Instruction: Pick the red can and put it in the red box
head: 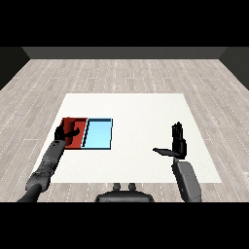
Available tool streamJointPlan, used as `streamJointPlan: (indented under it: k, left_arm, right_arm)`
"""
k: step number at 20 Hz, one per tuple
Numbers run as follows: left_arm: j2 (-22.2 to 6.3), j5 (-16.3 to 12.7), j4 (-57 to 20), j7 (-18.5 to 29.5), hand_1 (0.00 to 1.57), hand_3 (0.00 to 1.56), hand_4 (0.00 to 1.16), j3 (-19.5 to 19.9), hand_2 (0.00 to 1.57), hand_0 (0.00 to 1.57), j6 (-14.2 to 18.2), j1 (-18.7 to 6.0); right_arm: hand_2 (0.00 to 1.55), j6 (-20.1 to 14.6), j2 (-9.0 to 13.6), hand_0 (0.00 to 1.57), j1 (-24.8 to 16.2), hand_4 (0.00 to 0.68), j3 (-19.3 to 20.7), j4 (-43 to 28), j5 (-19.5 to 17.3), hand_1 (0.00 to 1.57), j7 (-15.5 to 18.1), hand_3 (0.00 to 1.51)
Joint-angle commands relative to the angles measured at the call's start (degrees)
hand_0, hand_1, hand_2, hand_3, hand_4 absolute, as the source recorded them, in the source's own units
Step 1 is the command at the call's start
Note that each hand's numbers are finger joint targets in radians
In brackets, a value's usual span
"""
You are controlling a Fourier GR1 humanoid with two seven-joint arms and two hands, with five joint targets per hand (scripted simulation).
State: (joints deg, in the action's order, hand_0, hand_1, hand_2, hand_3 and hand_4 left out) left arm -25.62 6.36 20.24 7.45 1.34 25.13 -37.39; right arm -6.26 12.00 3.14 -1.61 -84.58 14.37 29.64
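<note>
While the left hand (64,131) is reaching over the red tray (79,121), the can (76,130) is showing only as a narrow red upright shape beside the thumb, hard to separate from the tray's red floor.

- Can: appearing to stand inside the red tray, near its left wall; whether it is resting on the floor or hanging just above cannot be told. Judged a light, stiff, smooth-walled cylinder, likely slippery; best taken round the mid-body, fingers on one side and thumb opposite, kept upright.
- Left hand: fingers are curling about the can, seemingly clamped on it.
- Right hand (178,142): idling well apart over the surface (141,107), fingers straight and upward, thumb out, holding nothing.
- Blue tray (99,134): lying touching the red tray's right side.
</note>
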Motion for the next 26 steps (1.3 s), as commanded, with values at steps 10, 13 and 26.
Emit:
streamJointPlan:
  k: [10, 13, 26]
  left_arm:
    - [-1.47, 5.09, -16.32, -2.48, 0.00, 0.00, 0.65, -1.96, 0.00, 0.00, -7.25, -6.19]
    - [-2.55, 8.07, -18.39, -4.95, 0.00, 0.00, 0.00, -4.65, 0.00, 0.00, -8.73, -6.46]
    - [-0.69, -8.65, -5.08, 13.19, 0.00, 0.00, 0.00, 12.24, 0.00, 0.00, -3.96, -5.38]
  right_arm:
    - [0.00, 1.16, -0.47, 0.00, -0.59, 0.000, -0.48, -1.82, -0.93, 0.00, 2.46, 0.00]
    - [0.00, 1.76, 0.51, 0.00, 0.29, 0.000, 1.27, -2.62, 0.62, 0.00, 1.14, 0.00]
    - [0.00, 4.34, 0.42, 0.00, -4.72, 0.000, -0.08, -7.20, 0.64, 0.00, 2.92, 0.00]
